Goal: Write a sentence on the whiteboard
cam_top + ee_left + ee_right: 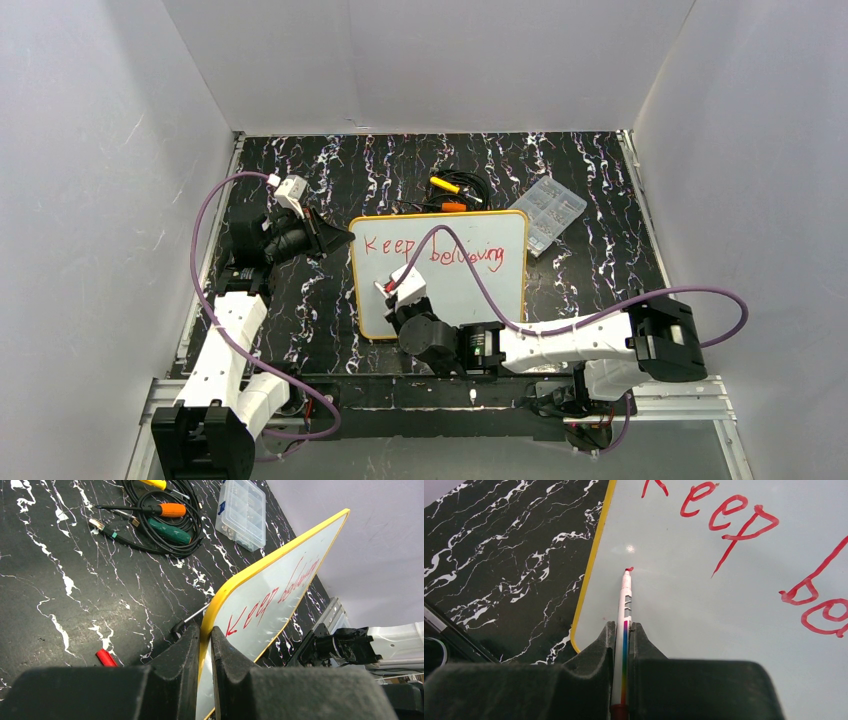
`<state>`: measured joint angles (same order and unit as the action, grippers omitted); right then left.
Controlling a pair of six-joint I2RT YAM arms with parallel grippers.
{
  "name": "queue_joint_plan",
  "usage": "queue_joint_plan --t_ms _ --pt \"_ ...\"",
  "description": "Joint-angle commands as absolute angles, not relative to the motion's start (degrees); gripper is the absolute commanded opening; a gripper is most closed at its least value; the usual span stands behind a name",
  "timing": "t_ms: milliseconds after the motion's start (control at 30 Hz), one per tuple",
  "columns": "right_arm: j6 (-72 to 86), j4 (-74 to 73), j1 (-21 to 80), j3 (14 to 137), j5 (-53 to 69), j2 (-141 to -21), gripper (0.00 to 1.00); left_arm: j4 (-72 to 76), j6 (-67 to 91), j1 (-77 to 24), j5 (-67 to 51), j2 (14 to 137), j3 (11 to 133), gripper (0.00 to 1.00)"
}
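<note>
The whiteboard (465, 290), white with a yellow rim, is held up at a tilt over the black marbled table. Red lettering (432, 251) on it reads "Keep believing" in one line; it also shows in the right wrist view (729, 515) and the left wrist view (272, 597). My left gripper (345, 238) is shut on the board's left rim (207, 630). My right gripper (392, 290) is shut on a white marker with a rainbow stripe (624, 620). Its red tip (628, 570) rests on the board's blank lower left, below "Keep".
A clear plastic parts box (548, 210) lies beyond the board's right corner. Screwdrivers with orange, yellow and green handles and a black cable coil (167, 515) lie behind the board. A red marker cap (106, 657) lies on the table near my left gripper.
</note>
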<state>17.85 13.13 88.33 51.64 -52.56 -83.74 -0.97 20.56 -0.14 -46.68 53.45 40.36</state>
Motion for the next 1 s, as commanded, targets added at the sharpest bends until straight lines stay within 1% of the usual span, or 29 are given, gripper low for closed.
queue_joint_plan --t_ms 0,567,967 --pt "18.3 12.5 88.7 54.7 -53.9 -84.6 0.01 -2.8 20.7 -1.1 -48.7 52.1 41.4 0.00" --pt "22.3 7.7 89.4 52.7 -54.2 -81.5 0.01 -2.9 20.6 -1.1 -48.6 51.9 41.5 0.00" --pt "19.8 12.1 90.3 54.0 -51.1 -83.9 0.01 -2.9 20.5 -1.2 -48.5 51.9 41.5 0.00"
